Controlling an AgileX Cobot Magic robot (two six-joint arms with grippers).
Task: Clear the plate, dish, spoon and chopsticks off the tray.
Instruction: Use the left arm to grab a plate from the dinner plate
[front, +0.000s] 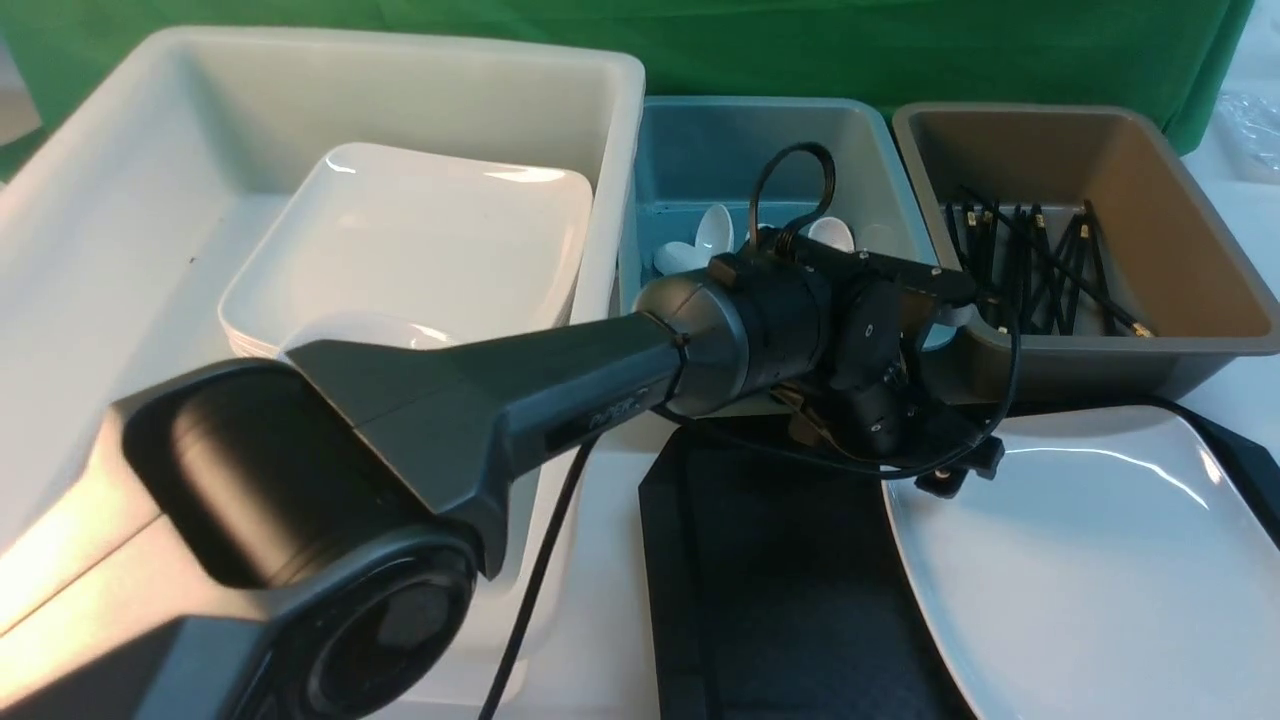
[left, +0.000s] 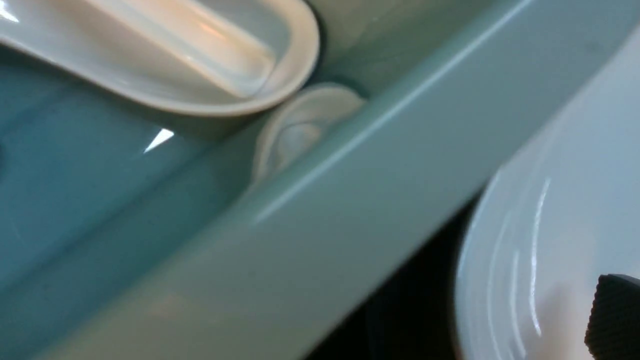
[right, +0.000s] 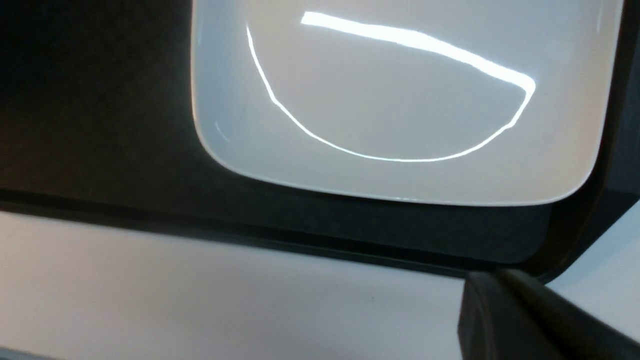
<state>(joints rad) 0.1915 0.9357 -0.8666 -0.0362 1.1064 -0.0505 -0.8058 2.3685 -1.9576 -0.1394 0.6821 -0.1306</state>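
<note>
Starting at the left gripper (front: 952, 462): your left wrist view shows only one pad (left: 612, 320), at its lower right corner, with nothing against it. Read the jaws as apart and empty. The gripper hangs centre right in the front view, over the near rim of the blue tub (front: 700, 150) and the far corner of the plate (front: 1080, 560).

The spoon (left: 165, 55) lies inside the blue tub, upper left of the wrist view, resting over a second spoon (left: 300, 130). The chopsticks (front: 1040, 260) lie in the brown tub (front: 1180, 230), upper right of the front view. Neither is on the tray (front: 760, 560).

The right gripper (right: 500, 310) is closed on nothing, at the lower right of its own view, just off the tray's edge over the table (right: 200, 290).

The plate is the only task thing you can see on the tray. It lies flat at the lower right of the front view. You cannot pick out the dish for certain.

Risks, as judged:
- If you pull the left arm back low, a spread finger may clip the tub rim or the plate's corner. The tub would shift or the plate skid, so lift first.
- The plate is glossy, shallow and flat, with little rim to take. A thin bite will likely slip, and the plate would tip and drop. The right jaws must also part first.
- The route to the white tub (front: 200, 150), upper left, where the stacked plates (front: 420, 240) sit, crosses the left arm. Clear that arm first or the two arms meet.
- Glaze on glaze: release too high and the plate may chip or slide off the stack.
</note>
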